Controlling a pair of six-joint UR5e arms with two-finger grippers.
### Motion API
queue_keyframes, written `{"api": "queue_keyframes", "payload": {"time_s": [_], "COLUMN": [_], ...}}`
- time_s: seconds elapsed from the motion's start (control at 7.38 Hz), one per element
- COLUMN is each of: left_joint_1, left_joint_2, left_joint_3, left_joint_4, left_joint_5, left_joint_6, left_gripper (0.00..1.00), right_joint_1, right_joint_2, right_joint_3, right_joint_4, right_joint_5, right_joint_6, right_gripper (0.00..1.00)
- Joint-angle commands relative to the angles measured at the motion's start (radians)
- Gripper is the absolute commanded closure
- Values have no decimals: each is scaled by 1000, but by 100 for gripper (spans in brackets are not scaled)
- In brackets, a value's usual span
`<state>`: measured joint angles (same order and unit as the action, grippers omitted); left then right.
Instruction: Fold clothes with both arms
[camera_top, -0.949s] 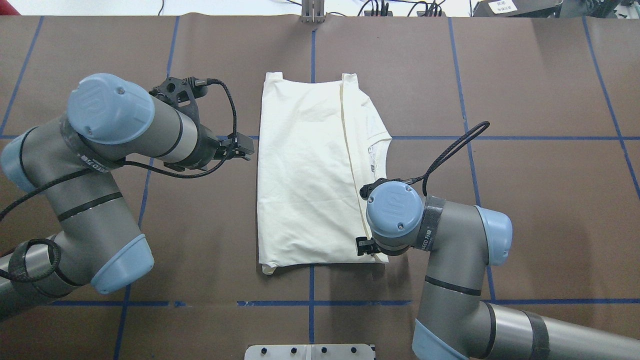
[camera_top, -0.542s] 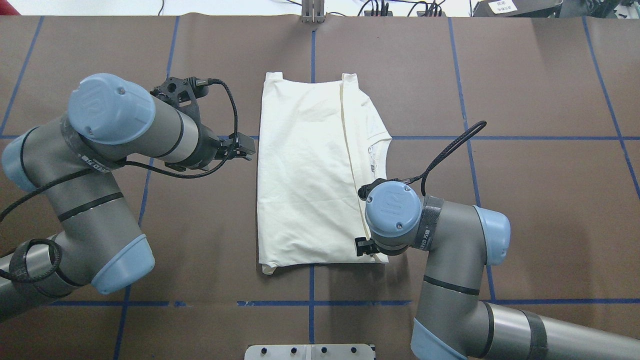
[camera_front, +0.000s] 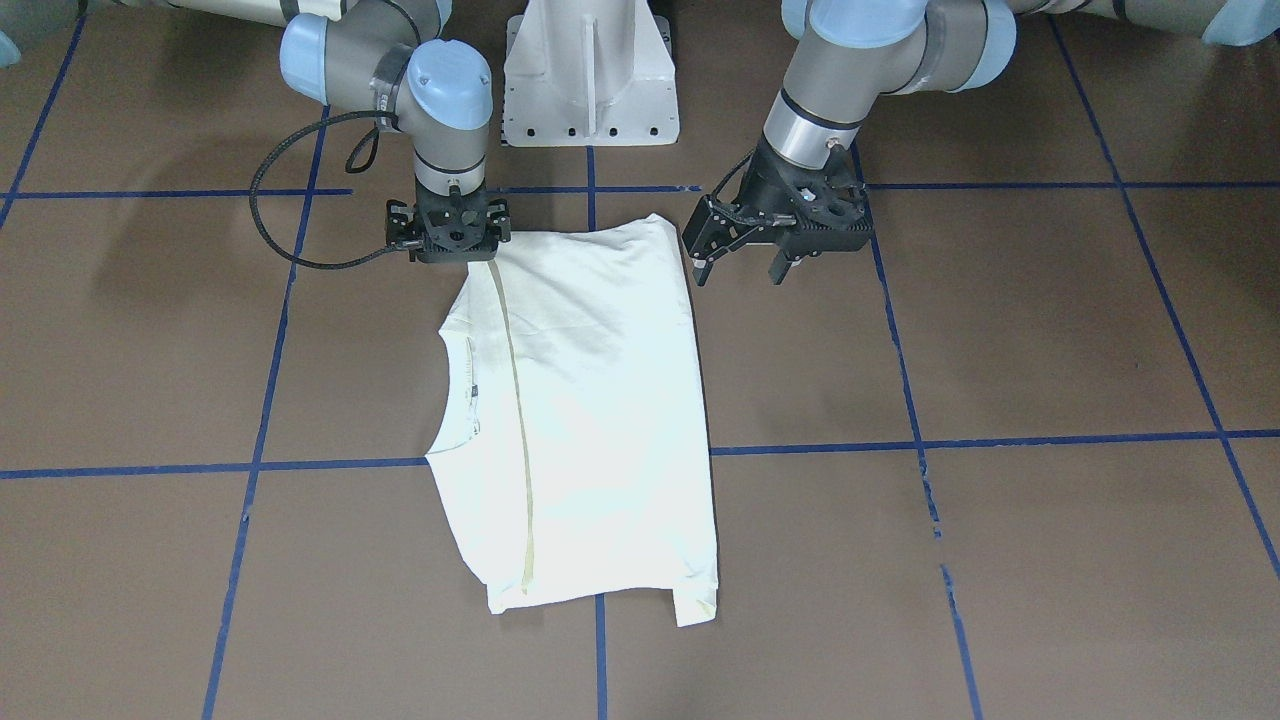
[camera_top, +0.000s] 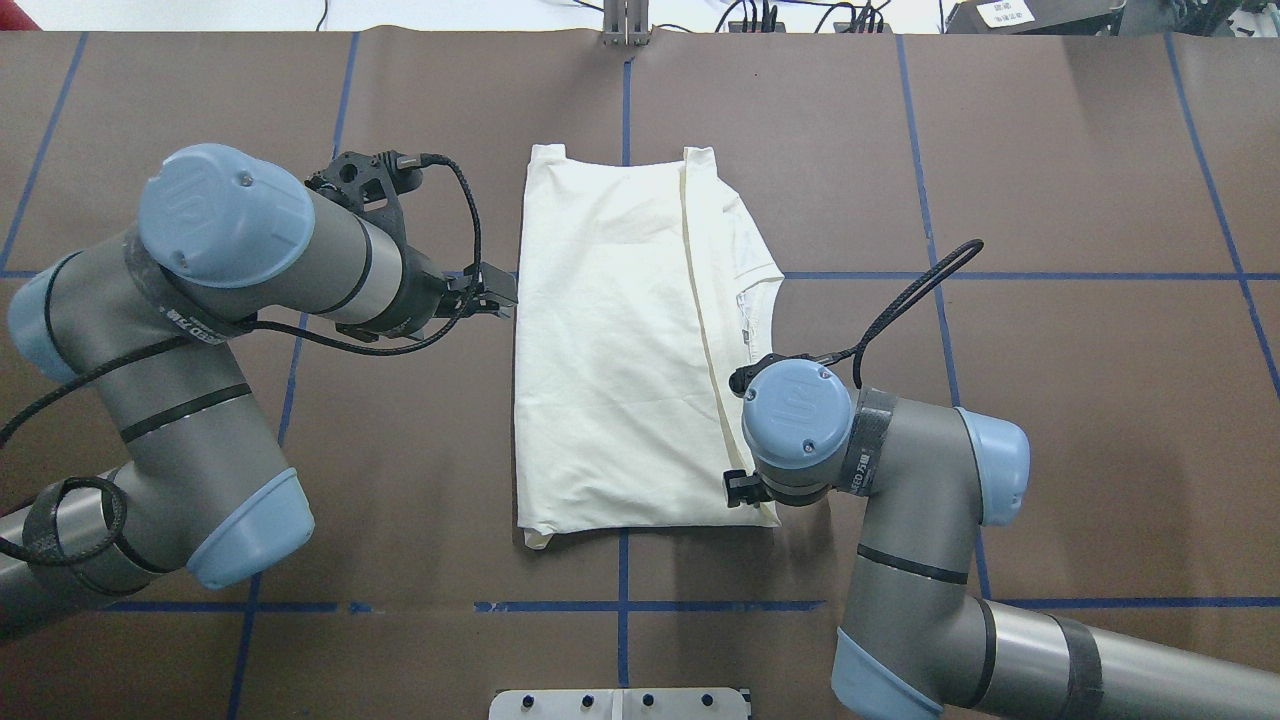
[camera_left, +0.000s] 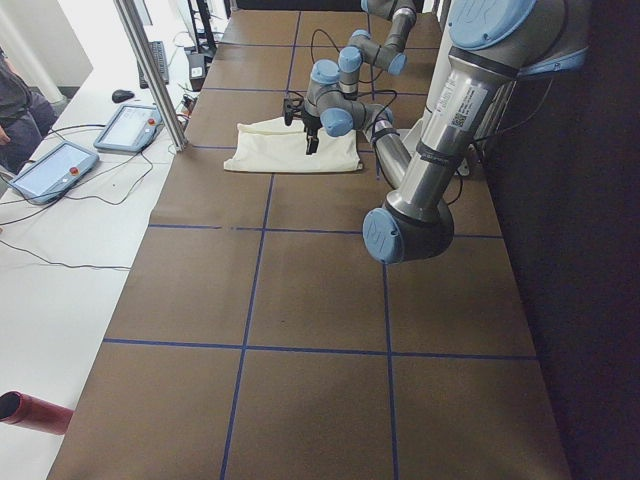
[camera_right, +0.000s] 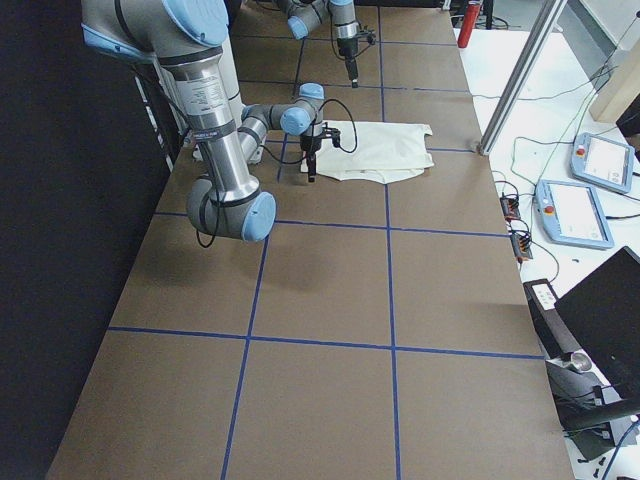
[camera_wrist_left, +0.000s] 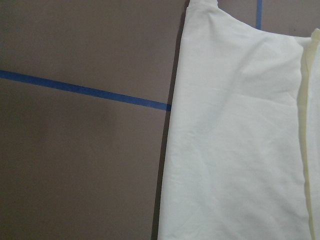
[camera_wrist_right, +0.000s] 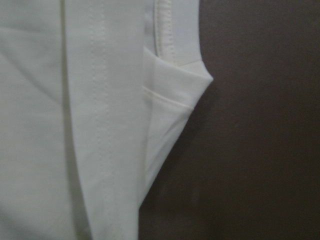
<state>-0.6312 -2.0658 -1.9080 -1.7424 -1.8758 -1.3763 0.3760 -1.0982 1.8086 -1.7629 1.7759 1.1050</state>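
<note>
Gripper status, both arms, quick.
Left gripper: open, holding nothing, beside the shirt.
Right gripper: at the shirt's corner, fingers hidden; cannot tell whether open or shut.

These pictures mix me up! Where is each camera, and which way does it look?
Front: across the table, facing the robot; left arm, right arm, base show.
Overhead: behind the robot, looking down; both arms.
Left side: table's end, looking along it; left arm nearest.
Right side: other end; right arm nearest.
Left wrist: over the shirt's edge; no robot parts.
Right wrist: over the shirt's other side; no robot parts.
All share the shirt.
</note>
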Motion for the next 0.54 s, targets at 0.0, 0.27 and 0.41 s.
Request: {"api": "queue_keyframes", "payload": {"time_s": [0.0,0.27,0.41], "left_joint_1": [11,19,19], "left_joint_2": [0,6,7], "left_joint_3": [1,3,1], "left_joint_4": [-8,-9,-15], "left_joint_5": [0,0,0], "left_joint_6": [-1,-3,0], "left_gripper": [0,0,0], "right_joint_1": [33,83,96], "right_joint_2": [-46,-58,-57], "right_joint_3": [-2,11,15], "right_joint_4": [2,0,0], "right_joint_5": [2,7,8], "right_joint_6": [-14,-46,-47], "right_gripper": [0,0,0]}}
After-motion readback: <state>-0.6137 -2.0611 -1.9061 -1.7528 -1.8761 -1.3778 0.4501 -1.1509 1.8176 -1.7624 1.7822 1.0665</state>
